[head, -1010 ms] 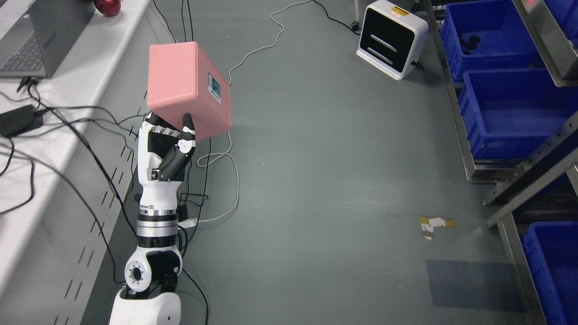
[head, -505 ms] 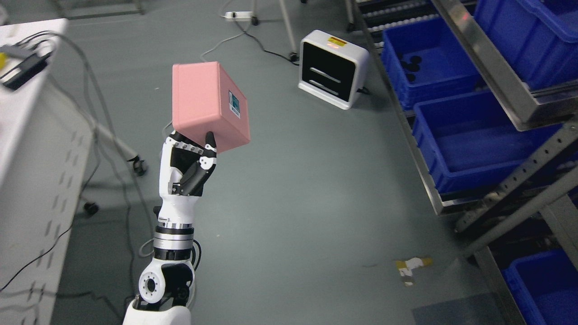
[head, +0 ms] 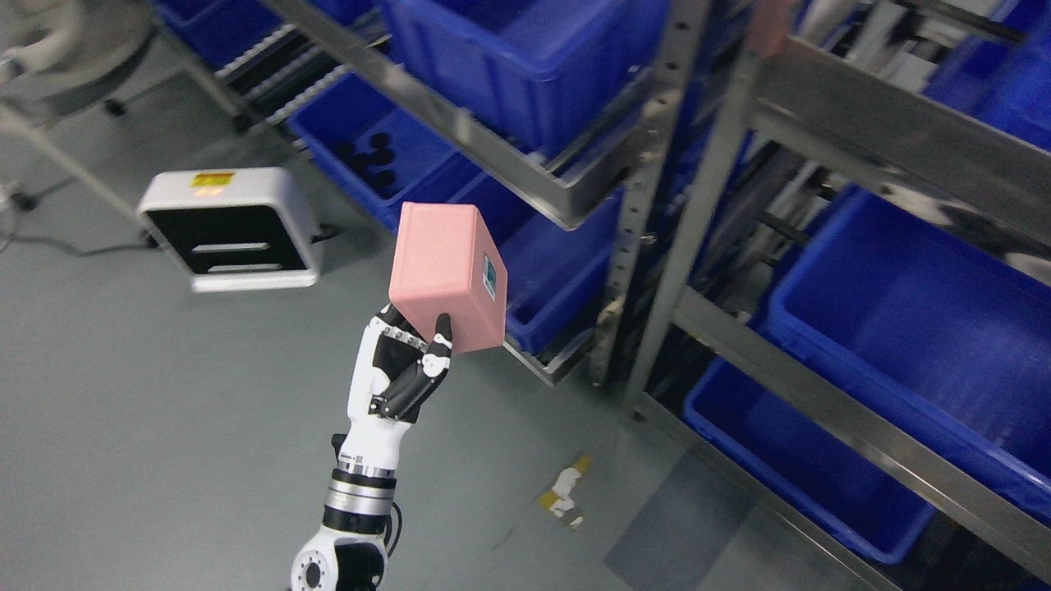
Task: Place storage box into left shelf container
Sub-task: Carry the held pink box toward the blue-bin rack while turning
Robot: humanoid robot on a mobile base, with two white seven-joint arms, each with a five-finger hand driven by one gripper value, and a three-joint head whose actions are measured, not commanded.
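My left hand (head: 410, 349) is shut on a pink storage box (head: 443, 275) and holds it up in the air, above the grey floor. The box has a small blue label on its right face. Its thumb presses the box's front lower edge. The box hangs just in front of the metal shelf rack (head: 681, 238), near a low blue container (head: 550, 279). More blue containers sit on the shelves, one above (head: 525, 57) and a large one at the right (head: 911, 328). My right hand is out of view.
A white and black box-shaped device (head: 230, 230) stands on the floor at the left. A scrap of yellow and white tape (head: 565, 488) lies on the floor. A blue container with black round items (head: 369, 148) sits at the back. Rack uprights and rails cross the right half.
The whole view has swung right: the white table is gone and the shelf rack now fills the right side. My left hand still holds the pink box upright.
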